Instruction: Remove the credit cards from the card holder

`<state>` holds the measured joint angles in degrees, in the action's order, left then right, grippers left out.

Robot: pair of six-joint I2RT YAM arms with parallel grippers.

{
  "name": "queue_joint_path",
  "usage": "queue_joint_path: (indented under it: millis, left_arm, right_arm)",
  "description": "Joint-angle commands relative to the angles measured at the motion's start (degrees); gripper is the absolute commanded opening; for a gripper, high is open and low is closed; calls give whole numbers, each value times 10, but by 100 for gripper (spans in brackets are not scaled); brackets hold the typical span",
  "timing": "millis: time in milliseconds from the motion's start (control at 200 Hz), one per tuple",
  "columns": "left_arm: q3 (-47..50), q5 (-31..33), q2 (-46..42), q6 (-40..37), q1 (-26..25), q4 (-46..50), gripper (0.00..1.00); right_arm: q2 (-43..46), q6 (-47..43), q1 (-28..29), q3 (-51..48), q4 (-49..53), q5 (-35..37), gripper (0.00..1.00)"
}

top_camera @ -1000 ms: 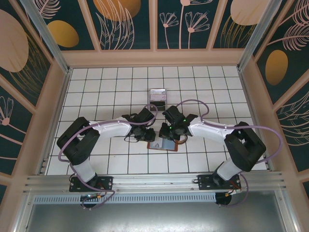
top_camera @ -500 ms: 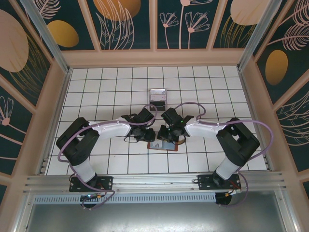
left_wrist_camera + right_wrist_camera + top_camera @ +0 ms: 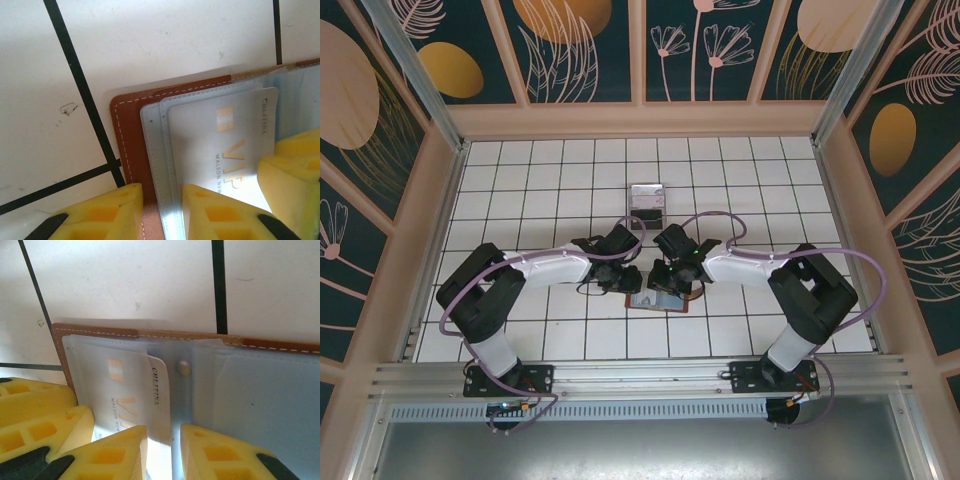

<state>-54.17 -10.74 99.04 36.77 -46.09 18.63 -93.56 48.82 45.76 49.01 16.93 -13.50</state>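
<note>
Tiles of white with dark grout cover the table, and from its near-left corner the left arm reaches toward the middle. The left gripper has its yellow fingertips down at the left end of the small brown leather card holder. The card holder lies opened flat near the table's middle, grey-blue inside upward. The jaws stand a narrow gap apart, with stitched leather and sleeve edge showing flat between them. In the left half's frosted sleeve sits a pale credit card with gold VIP lettering, its right edge jutting bare beside the snap stud. The right gripper straddles that bare edge, its jaws likewise narrowly parted and not clamped on it. Beyond the grippers, well apart, stands a small clear plastic box.
</note>
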Motion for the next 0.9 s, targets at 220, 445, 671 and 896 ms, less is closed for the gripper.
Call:
queue_joint_path:
  millis: [220, 445, 671, 896]
  left_arm:
    - [15, 14, -4, 7, -1, 25, 27]
    - [17, 12, 0, 7, 0, 24, 27]
    - [18, 12, 1, 10, -1, 23, 26]
    - [19, 9, 4, 12, 0, 21, 26]
  right_arm:
    - [9, 13, 2, -20, -20, 0, 25]
    - [30, 24, -1, -71, -120, -38, 26]
    - [73, 27, -13, -123, -199, -59, 23]
    - [111, 34, -30, -218, -377, -120, 19]
